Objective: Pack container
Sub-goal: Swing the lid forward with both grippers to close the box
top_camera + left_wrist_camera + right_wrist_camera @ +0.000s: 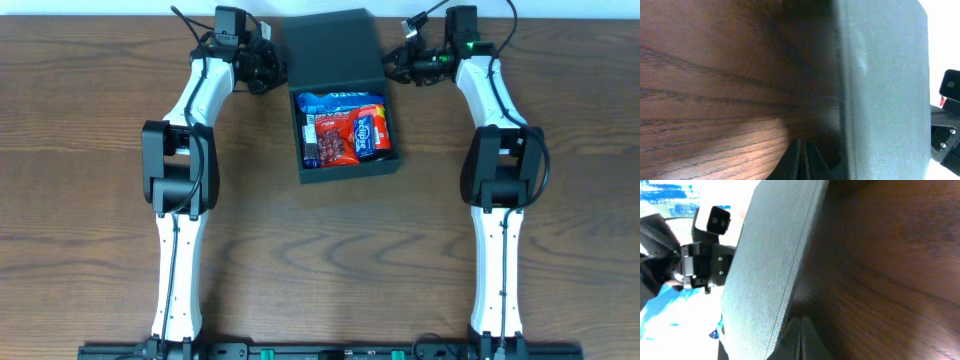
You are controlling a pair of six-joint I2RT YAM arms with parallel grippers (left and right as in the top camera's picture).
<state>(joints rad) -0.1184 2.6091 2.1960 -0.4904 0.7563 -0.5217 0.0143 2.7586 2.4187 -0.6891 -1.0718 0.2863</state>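
**ENTRY: pack container; stage, by my read: contents in, lid to close**

1. Container [350, 170]: dark sq. box, far-centre of table [90, 150], betw. the two arms. Lid [330, 45] is hinged on the far side and thrown back, open. Can't tell if it lies flat or sits propped.
2. Contents: blue packet [338, 99] at the hinge end, red packet [336, 142] on the left, orange packet [373, 130] on the right. Box looks full.
3. Left gripper [268, 72]: closed, fingers pressed tog., nothing betw. them in the wrist view. Tips are low, just beside the lid's left edge.
4. Right gripper [393, 66]: same, closed on nothing, tips just beside the lid's right edge. Can't tell if either gripper touches the lid.

**RISKS (my judgement)**

- No real hold: I have only closed tips to nudge with. The lid can slip off one tip and flop back.
- Uneven lift L vs R would twist the flap at the hinge, so it lands skewed.
- Sideways push: nothing pins the box. Cardboard prob. light, so it may slide or turn on the wood.
- Packets proud of the rim: the lid may not seat, or may crush the top ones.
- Arms converge over the box as the lid swings, so there is a chance of a gripper-to-gripper knock.
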